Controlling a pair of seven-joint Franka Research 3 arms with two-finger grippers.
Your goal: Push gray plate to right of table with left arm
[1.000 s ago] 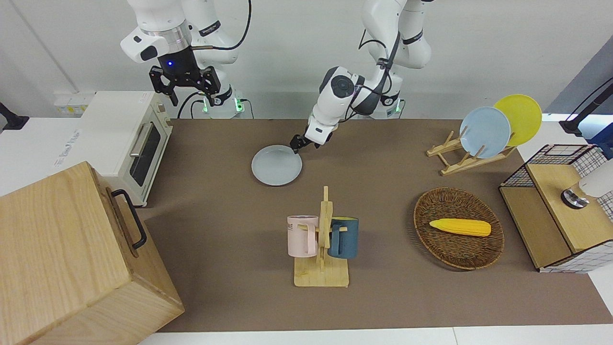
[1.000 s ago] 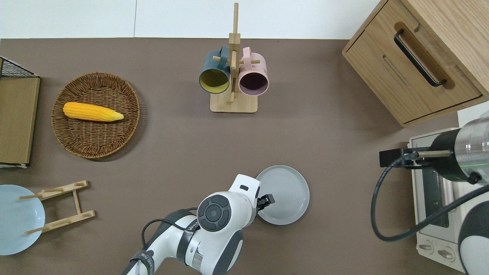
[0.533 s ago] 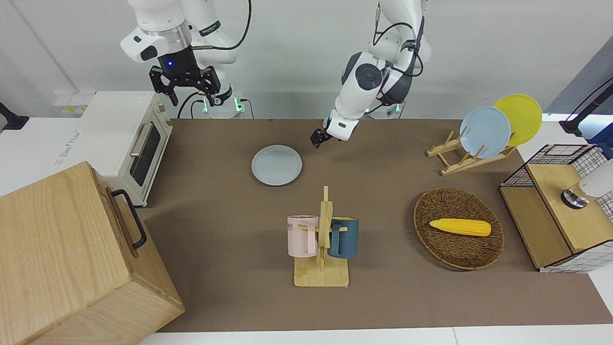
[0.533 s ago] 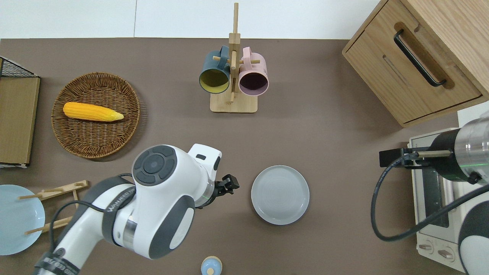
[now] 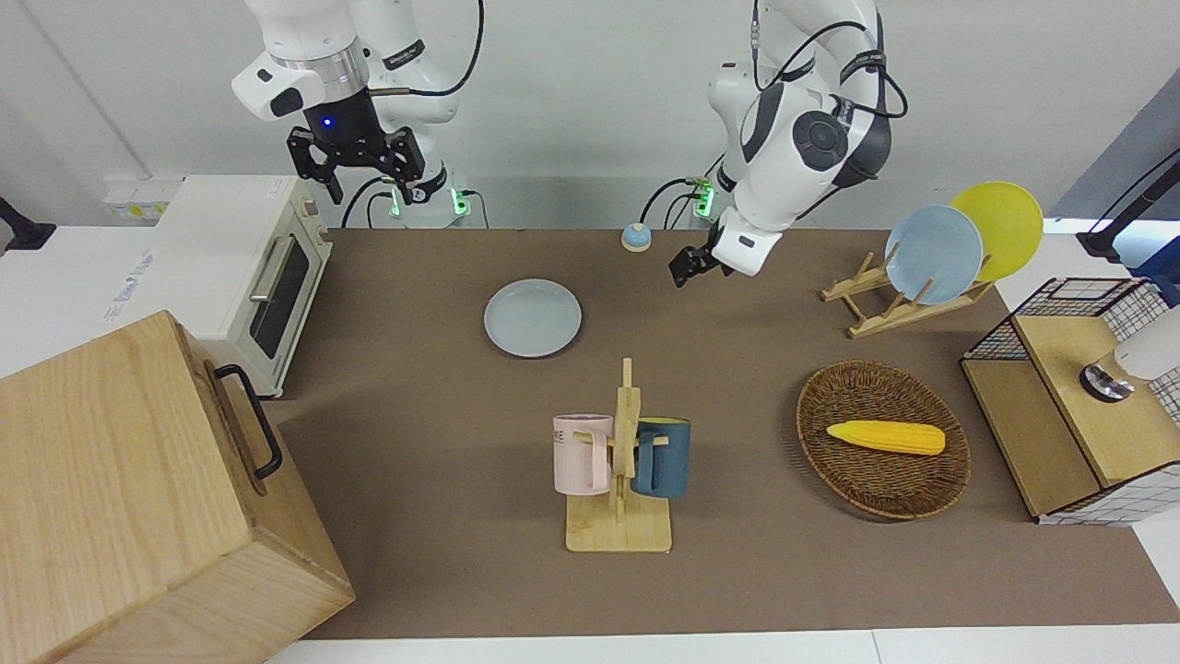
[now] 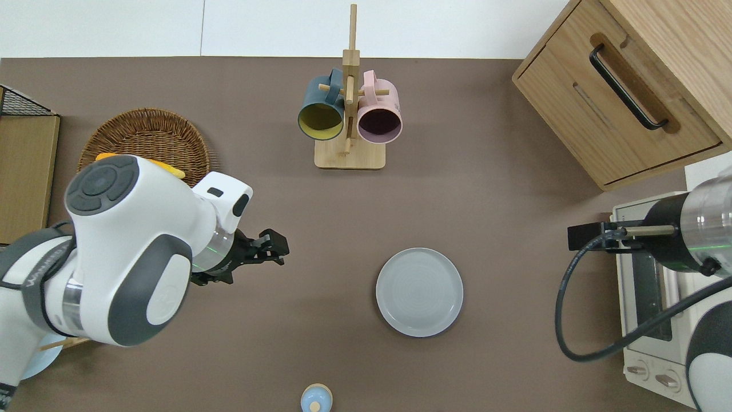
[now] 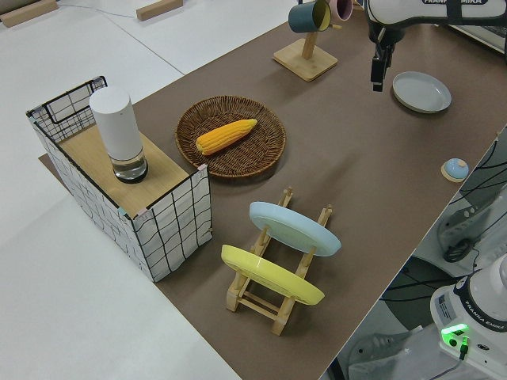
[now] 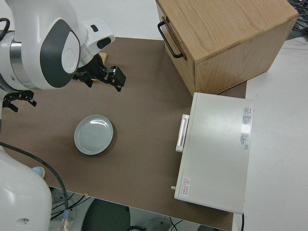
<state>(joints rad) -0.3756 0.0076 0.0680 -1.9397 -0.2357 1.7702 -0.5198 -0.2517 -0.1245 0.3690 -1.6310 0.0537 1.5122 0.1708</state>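
The gray plate (image 6: 419,292) lay flat on the table (image 6: 492,189), with the mug rack (image 6: 349,103) at its 11 o'clock and the toaster oven (image 6: 646,286) at 3 in the overhead view. Nothing touched it. The left gripper (image 6: 274,252), fingers wide open and empty, had lifted off its rim and drawn back toward the wicker basket (image 6: 148,143). The right arm was parked.
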